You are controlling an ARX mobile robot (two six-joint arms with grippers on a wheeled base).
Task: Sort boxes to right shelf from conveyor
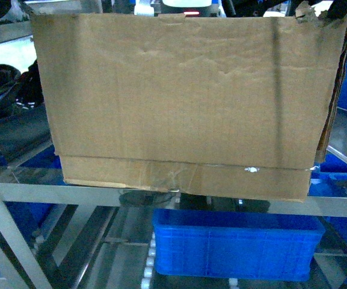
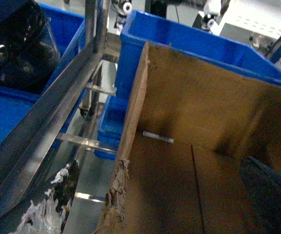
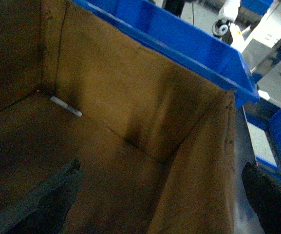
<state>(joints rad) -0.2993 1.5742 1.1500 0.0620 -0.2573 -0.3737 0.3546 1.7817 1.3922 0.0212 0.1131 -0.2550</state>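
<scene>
So the box (image 1: 179, 102) fills the head view, held up over the steel shelf rail (image 1: 53, 192) with blue bins (image 1: 236, 244) below. Left side first: the left gripper (image 2: 57, 204) sits at the box's ragged left wall, one dark finger (image 2: 271, 195) inside, so it looks clamped over that wall, but I can't really tell. On the right, the right gripper (image 3: 159, 200) straddles the right wall, wide open around it. The box looks empty apart from a small white strip (image 3: 66, 106), so probably light, but the cardboard is soft and torn. I'd grip mid-wall, not the corners.
</scene>
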